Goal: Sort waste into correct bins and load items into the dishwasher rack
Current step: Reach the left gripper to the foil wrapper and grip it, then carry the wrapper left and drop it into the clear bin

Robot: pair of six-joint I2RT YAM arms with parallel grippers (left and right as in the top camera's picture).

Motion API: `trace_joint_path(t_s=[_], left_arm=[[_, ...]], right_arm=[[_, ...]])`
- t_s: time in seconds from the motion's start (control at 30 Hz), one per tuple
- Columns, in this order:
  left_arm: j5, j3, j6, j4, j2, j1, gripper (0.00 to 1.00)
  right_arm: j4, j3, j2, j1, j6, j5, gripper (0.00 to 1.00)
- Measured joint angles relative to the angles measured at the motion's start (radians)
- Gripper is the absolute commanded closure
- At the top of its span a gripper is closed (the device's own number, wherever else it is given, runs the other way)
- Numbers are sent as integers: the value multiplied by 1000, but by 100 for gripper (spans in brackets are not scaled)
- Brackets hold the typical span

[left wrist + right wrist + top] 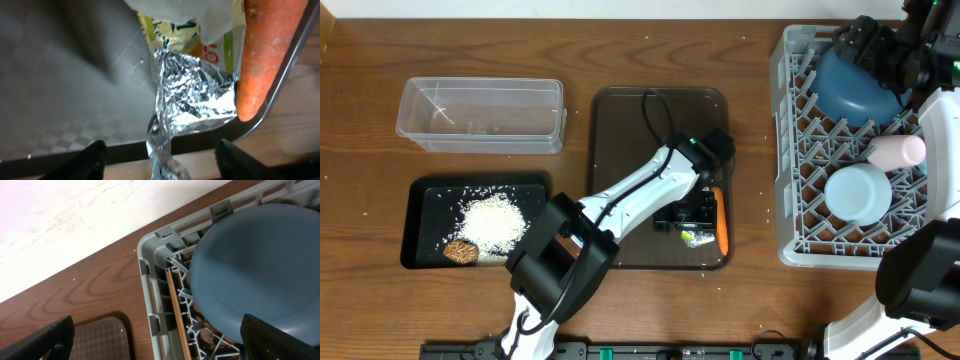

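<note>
My left gripper [687,216] is open low over the brown serving tray [660,120], and its fingers [162,162] straddle the foil tail of the crumpled wrapper [195,95], closing on it. The orange carrot [265,55] lies right beside the wrapper [698,238] along the tray's right rim [722,222]. My right gripper [165,347] is open and empty above the grey rack [790,150], next to the dark-blue bowl [255,270]. A wooden chopstick [177,310] lies inside the rack wall. The rack also holds the whitish-pink cup [898,150] and the light-blue cup [857,192].
The clear tub [480,113] stands at the back left. The black tray [425,205] in front of it holds loose rice [498,222] and the brown lump [461,251]. My left arm reaches across the brown tray. Stray rice grains dot the table.
</note>
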Motion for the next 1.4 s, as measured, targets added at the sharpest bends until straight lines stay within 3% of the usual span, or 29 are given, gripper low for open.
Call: trace_joint_path(t_s=[0.27,0.33,0.43,1.0,1.4], left_arm=[[0,-51,-12,42,0,0,65],[1,-51,-12,41,0,0,81],[1,-51,-16,36,0,0,94],[-10,-32,24,-61,-76,76,94],[-208,-24,24,-108,-265,188,94]], right_arm=[[0,0,0,0,0,0,1],[0,0,0,0,0,0,1],[0,0,0,0,0,0,1],[0,0,0,0,0,0,1],[0,0,0,0,0,0,1]])
